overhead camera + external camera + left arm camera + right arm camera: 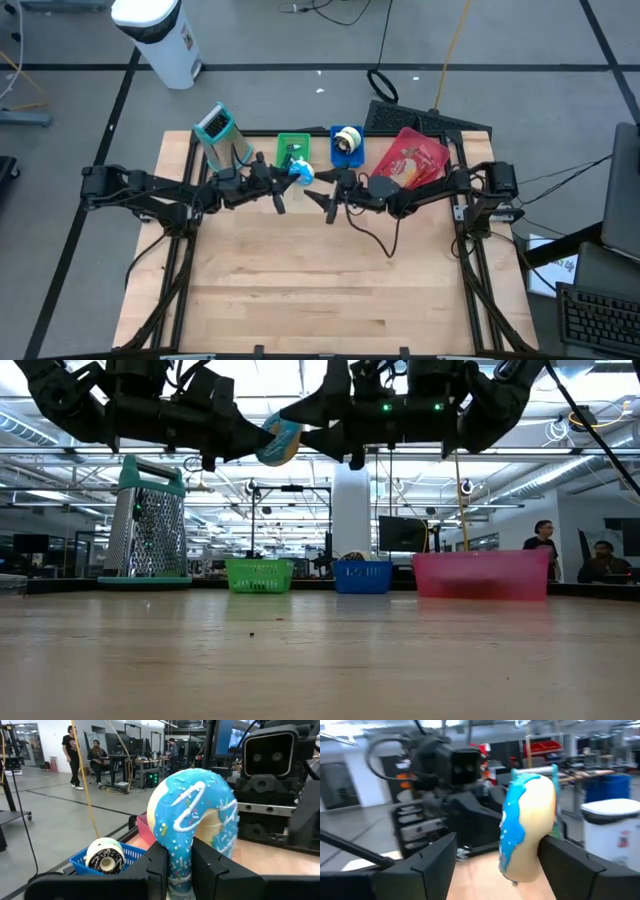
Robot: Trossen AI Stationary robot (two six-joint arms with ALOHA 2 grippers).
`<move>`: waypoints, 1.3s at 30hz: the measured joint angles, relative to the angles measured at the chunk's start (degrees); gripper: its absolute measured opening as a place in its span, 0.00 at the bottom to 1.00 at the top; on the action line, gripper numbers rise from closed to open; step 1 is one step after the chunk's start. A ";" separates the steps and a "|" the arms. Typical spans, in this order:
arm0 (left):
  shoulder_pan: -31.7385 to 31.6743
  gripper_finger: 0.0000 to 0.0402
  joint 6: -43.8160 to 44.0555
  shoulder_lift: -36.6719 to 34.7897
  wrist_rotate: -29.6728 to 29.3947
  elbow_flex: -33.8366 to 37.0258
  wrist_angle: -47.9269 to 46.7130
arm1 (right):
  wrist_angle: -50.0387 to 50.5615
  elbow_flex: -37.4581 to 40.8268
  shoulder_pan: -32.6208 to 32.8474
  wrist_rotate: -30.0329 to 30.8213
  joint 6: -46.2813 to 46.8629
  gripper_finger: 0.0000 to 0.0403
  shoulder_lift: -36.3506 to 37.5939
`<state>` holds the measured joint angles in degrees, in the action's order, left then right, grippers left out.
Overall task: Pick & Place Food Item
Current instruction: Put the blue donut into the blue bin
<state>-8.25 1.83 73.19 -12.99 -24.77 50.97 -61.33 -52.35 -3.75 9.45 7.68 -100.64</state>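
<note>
High above the bench [320, 290], the left pincer [178, 865] pinches a blue-iced donut [194, 820] by its lower edge, holding it upright near the green basket [293, 150]. The right pincer [500, 865] faces it, fingers spread wide on either side of the donut without touching it, holding nothing.

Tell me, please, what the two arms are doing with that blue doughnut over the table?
The left gripper is shut on the blue-iced doughnut, holding it in the air above the table. The right gripper faces it with its fingers spread either side of the doughnut, not gripping it. It looks like a hand-over between the arms. Behind them stand a green basket, a blue basket with another doughnut, and a red bin.
</note>
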 joint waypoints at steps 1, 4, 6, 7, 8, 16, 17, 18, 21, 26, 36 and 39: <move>0.02 0.14 0.00 0.00 0.02 0.00 -0.04 | 0.68 -0.10 0.02 1.16 -0.04 0.65 0.02; 0.07 0.14 0.22 0.02 0.42 0.00 -0.19 | 2.42 -0.13 0.00 4.54 -0.02 0.64 -0.02; 0.24 0.14 0.20 0.04 1.10 0.00 -0.36 | 3.42 -0.21 -0.04 6.05 -0.29 0.63 0.02; 0.24 0.14 0.09 0.04 1.51 0.00 -0.36 | 3.96 -0.21 -0.04 6.66 -0.55 0.62 0.02; 0.22 0.14 -0.01 0.04 2.06 0.00 -0.34 | 4.58 -0.21 -0.01 7.19 -0.85 0.62 0.02; 0.57 0.14 -0.17 0.04 3.11 0.00 -0.32 | 5.04 -0.21 0.00 3.90 -0.90 0.60 0.02; 0.57 0.14 -0.16 0.04 3.12 0.00 -0.30 | 5.04 -0.21 0.00 3.85 -0.90 0.58 0.02; 0.57 0.14 -0.15 0.04 3.12 0.00 -0.30 | 5.02 -0.21 0.00 3.82 -0.90 0.56 0.02; 0.55 0.14 -0.15 0.04 3.10 0.00 -0.31 | 5.06 -0.21 0.07 3.82 -0.90 0.49 0.02; 0.55 0.15 0.10 0.04 2.69 0.00 -0.32 | 5.06 -0.21 0.11 3.72 -0.90 0.32 0.02; 0.57 0.44 2.35 -1.74 2.71 0.00 -1.27 | 5.30 -0.21 0.11 3.76 -1.07 0.07 0.02; 0.56 0.55 2.55 -5.43 2.75 -0.01 -2.75 | 6.80 -0.21 0.09 3.78 -1.05 0.05 0.02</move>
<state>-7.70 4.38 67.76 -10.24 -24.79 48.22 -54.53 -52.56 -3.66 13.23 6.63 -100.62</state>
